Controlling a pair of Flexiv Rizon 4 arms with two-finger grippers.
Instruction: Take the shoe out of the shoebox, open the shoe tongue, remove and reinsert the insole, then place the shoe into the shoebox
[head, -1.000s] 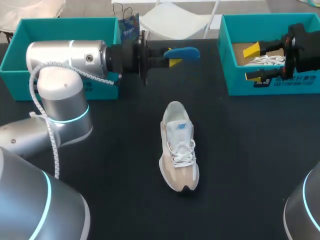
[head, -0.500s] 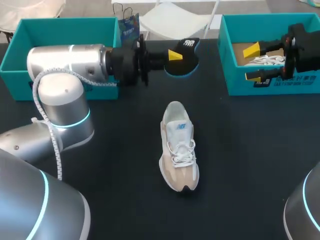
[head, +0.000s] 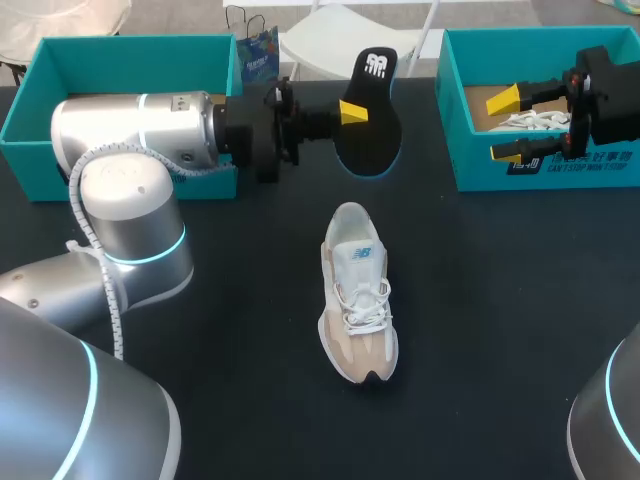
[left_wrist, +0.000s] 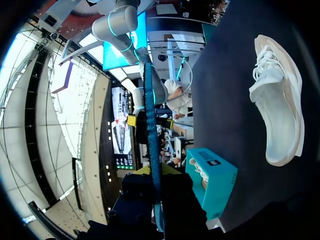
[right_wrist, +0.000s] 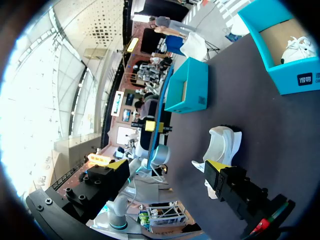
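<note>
Left arm (head: 140, 125) enters from left, forearm level, pointing right. Left gripper (head: 352, 112) clamped on insole (head: 375, 138), off table. Right arm (head: 602, 92) at far right edge. Right gripper (head: 506, 127) points left, fingers wide apart, nothing between them.

Head view: far finger of left gripper (head: 351, 112) hidden behind insole (head: 378, 132). Front wall of left shoebox (head: 130, 45) partly covered by left arm (head: 140, 125). Right shoebox (head: 545, 38) cut off at picture edge. Second shoe (head: 530, 121) inside it largely hidden by right gripper (head: 506, 126). Left wrist view: insole (left_wrist: 151, 125) seen edge-on only, faces not visible.
</note>
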